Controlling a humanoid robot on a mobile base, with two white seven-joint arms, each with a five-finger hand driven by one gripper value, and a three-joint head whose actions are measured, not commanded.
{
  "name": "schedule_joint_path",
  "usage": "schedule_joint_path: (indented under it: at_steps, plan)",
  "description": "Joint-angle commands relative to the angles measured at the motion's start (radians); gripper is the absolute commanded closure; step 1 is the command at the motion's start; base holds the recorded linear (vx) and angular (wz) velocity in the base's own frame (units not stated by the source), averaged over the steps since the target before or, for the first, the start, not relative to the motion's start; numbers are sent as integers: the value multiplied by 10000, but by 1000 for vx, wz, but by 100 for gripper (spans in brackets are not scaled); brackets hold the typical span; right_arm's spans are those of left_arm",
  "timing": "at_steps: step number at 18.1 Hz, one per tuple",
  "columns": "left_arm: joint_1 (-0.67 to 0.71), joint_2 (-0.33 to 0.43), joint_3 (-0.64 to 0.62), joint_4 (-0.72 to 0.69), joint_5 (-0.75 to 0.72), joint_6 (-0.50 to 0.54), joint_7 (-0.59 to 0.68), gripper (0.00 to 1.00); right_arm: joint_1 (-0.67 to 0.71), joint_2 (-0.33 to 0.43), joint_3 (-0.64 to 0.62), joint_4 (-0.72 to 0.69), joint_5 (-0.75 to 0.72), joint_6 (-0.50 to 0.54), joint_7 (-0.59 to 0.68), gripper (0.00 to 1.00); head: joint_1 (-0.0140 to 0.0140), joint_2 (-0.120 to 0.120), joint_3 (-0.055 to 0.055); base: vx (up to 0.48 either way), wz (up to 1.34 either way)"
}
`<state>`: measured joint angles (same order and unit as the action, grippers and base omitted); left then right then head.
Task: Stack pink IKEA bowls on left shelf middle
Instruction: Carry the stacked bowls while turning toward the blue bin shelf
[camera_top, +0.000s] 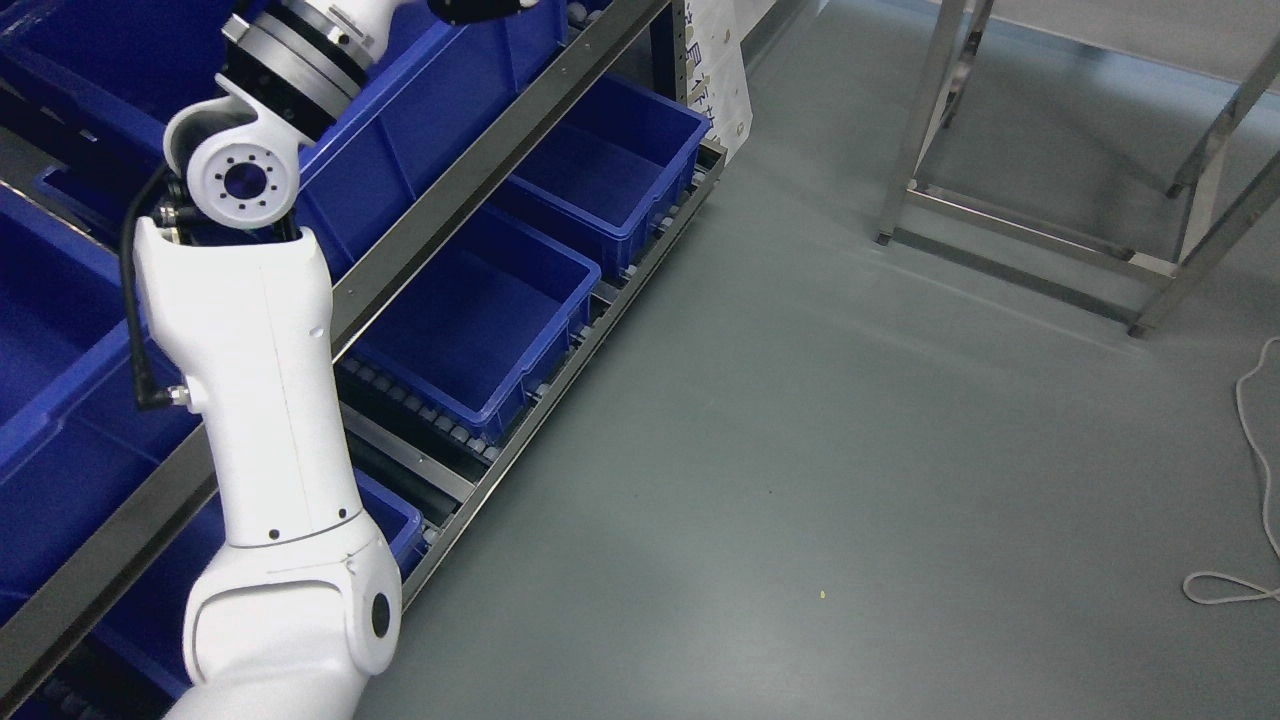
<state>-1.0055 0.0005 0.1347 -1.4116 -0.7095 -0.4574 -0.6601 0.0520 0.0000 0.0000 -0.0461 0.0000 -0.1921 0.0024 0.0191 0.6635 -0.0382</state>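
My left arm (270, 420) rises from the bottom left, white with a round elbow joint (242, 180), and runs up past the top edge of the head view. Its hand is out of the picture, above the frame near the upper shelf level. No pink bowl shows anywhere. The shelf rack (470, 180) stands on the left with blue bins on its levels. The right arm does not show.
At least three blue bins (480, 320) (610, 170) lie on the rack's lowest roller level, the two in clear view with nothing inside. A metal table frame (1040, 240) stands at the upper right. A white cable (1250, 480) lies on the grey floor at the right edge.
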Motion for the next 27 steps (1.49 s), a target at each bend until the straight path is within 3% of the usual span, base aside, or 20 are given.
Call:
schedule_joint_path:
  at_steps: [1, 9, 14, 20, 27]
  plan:
    - [-330, 363, 78, 3, -314, 248, -10, 98, 1, -175, -107, 0, 77, 65, 7, 0, 0, 0, 0, 23, 142]
    - [-330, 455, 294, -12, -314, 325, -10, 98, 1, -175, -107, 0, 77, 65, 7, 0, 0, -4, 0, -11, 390]
    - [-376, 501, 111, 3, -329, 1090, -132, 98, 1, -175, -92, 0, 77, 65, 7, 0, 0, -6, 0, 3, 712]
    - [-162, 1267, -624, 34, -467, 2303, -1206, 97, 1, -175, -107, 0, 77, 65, 7, 0, 0, -9, 0, 22, 516]
    - [1204, 946, -2175, 1029, -498, 2304, -1191, 96, 1, -175, -107, 0, 77, 65, 7, 0, 0, -9, 0, 28, 272]
